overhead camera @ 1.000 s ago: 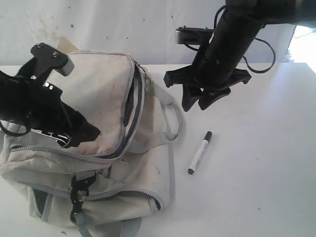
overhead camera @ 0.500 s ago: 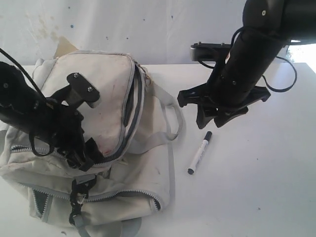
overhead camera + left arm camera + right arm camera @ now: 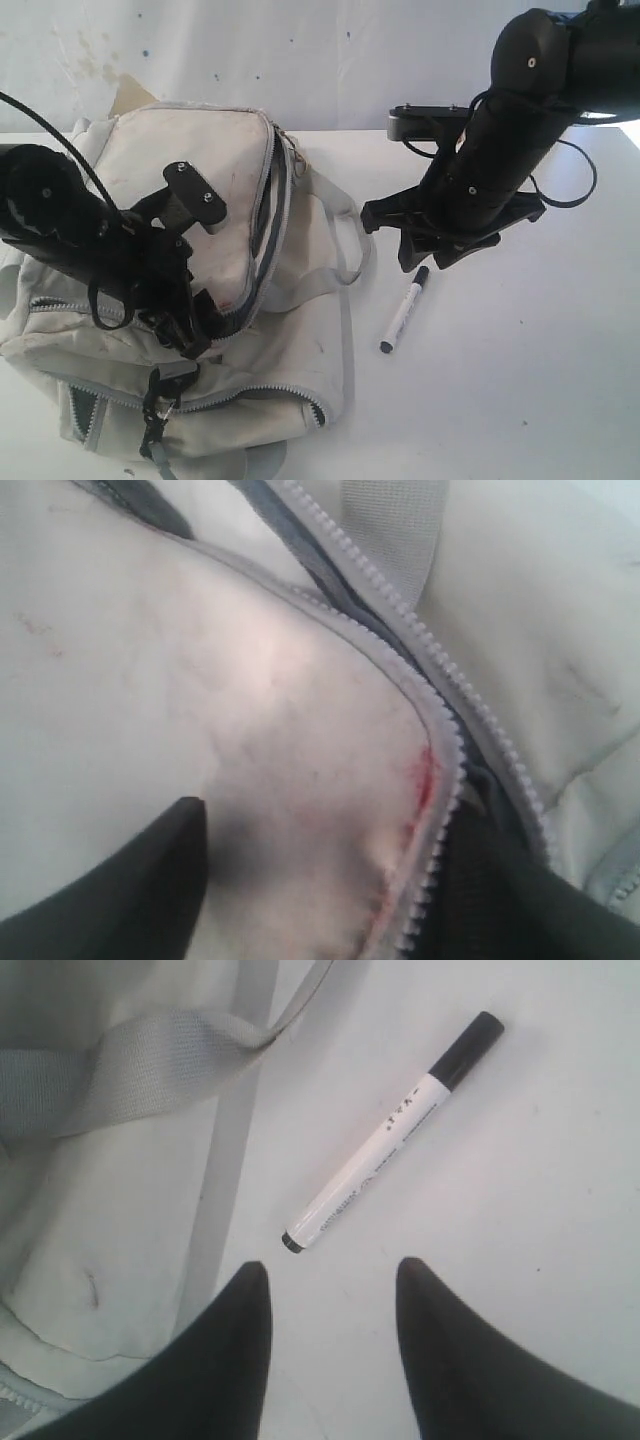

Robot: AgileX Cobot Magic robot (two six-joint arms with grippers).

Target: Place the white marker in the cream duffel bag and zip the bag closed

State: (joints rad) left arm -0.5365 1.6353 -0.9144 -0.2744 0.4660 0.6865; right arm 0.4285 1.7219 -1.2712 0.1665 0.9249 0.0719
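Black print on white marker (image 3: 390,1132); plain only from right wrist.

A white table (image 3: 520,390) fills the lower right of the picture. Along the top is a white wall (image 3: 300,50) with small dark dots and yellow stains. A tan scrap (image 3: 128,95) shows at the upper left.

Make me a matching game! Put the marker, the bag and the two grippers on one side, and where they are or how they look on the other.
Things:
1. white marker
2. cream duffel bag
3. left gripper
4. right gripper

Places or states:
A. open, hovering close to the marker
B. zipper partly undone, dark inside showing
C. lying flat on the table beside the bag
D. down at the bag's zipper edge

Pairs: 1-C, 2-B, 3-D, 4-A
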